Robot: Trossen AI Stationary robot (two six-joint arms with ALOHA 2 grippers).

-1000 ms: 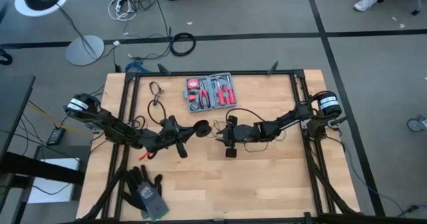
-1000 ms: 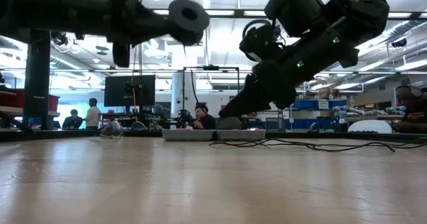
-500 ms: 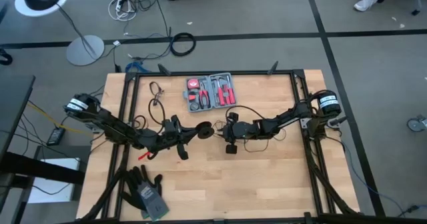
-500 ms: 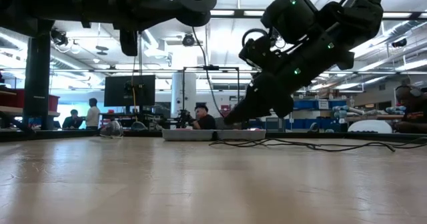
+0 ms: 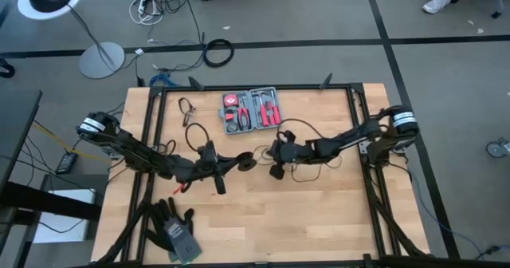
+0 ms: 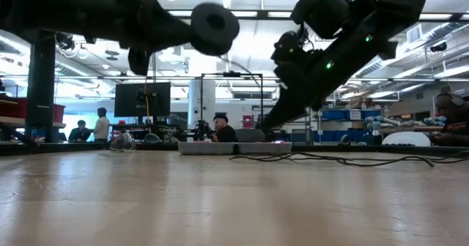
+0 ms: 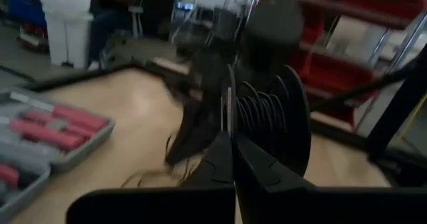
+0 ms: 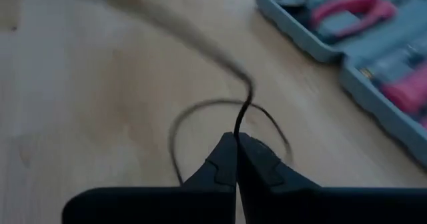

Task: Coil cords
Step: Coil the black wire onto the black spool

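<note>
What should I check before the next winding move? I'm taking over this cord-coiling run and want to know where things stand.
1. Right gripper shut on the cord: ok, the wire runs up from between its closed fingertips.
2. Left gripper shut on the round disc: ok, fingertips pinch its rim.
3. Wire already wound on the disc: ok, several turns show in the left wrist view.
4. Loose cord lying free on the table: yes, a loop curls beside the right gripper.
5. Tool kit clear of both grippers: ok, it sits apart behind them.
6. Gloves out of the way: ok.
</note>
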